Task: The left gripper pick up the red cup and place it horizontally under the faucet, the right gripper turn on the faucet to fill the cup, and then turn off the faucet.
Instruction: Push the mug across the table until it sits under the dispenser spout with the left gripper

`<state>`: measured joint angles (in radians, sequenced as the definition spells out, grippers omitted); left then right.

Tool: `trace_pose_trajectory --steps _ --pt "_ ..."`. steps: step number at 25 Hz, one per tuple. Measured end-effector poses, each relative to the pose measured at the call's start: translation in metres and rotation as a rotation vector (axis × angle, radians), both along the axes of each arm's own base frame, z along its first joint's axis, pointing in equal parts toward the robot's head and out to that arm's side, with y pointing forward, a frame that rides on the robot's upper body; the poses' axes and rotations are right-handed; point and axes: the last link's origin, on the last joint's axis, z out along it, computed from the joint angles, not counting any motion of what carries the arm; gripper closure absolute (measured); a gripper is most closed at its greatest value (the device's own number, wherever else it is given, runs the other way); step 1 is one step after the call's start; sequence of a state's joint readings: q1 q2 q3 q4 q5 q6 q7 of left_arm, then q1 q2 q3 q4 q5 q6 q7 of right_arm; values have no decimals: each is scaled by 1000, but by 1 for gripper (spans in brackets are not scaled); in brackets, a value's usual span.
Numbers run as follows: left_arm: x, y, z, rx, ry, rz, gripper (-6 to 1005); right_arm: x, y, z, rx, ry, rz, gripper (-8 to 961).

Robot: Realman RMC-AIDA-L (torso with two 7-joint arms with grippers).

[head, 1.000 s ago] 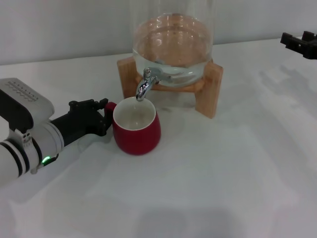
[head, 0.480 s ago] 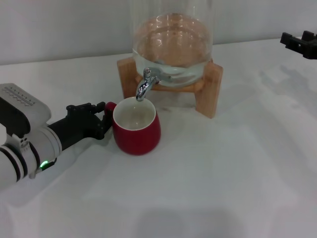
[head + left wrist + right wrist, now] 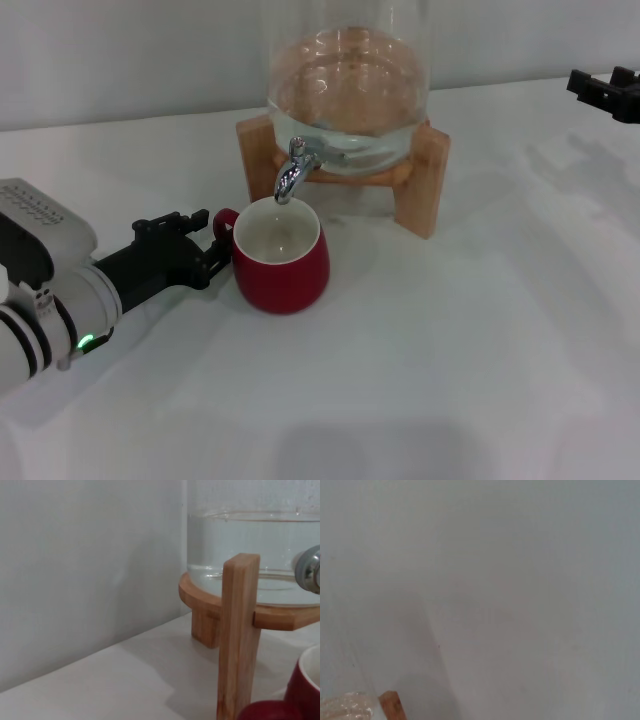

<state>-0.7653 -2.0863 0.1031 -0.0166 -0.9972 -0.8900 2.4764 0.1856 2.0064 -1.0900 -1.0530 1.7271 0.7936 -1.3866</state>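
The red cup stands upright on the white table right under the faucet, its white inside showing no water. Its handle points toward my left gripper, which is open, with its fingertips just beside the handle and nothing held. In the left wrist view the red cup shows at the edge, with the faucet above it. My right gripper hovers open far off at the back right, away from the faucet. The faucet's lever points up and no water runs.
The glass water jar sits on a wooden stand behind the cup. The stand's leg is close in the left wrist view. A white wall runs behind the table; the right wrist view shows it and a stand corner.
My left gripper has let go of the cup's handle and drawn back a little to the left. The cup sits slightly further right. The right arm has not moved.
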Motion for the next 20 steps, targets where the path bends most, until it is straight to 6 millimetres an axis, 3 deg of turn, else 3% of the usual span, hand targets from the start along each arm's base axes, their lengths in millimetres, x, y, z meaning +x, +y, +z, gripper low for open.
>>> trace_pose_trajectory --steps 13,20 --pt "-13 -14 5 5 -36 12 525 0 1 3 8 2 -1 217" --pt "-25 -32 26 35 -126 -38 521 1 1 3 6 3 -3 217"
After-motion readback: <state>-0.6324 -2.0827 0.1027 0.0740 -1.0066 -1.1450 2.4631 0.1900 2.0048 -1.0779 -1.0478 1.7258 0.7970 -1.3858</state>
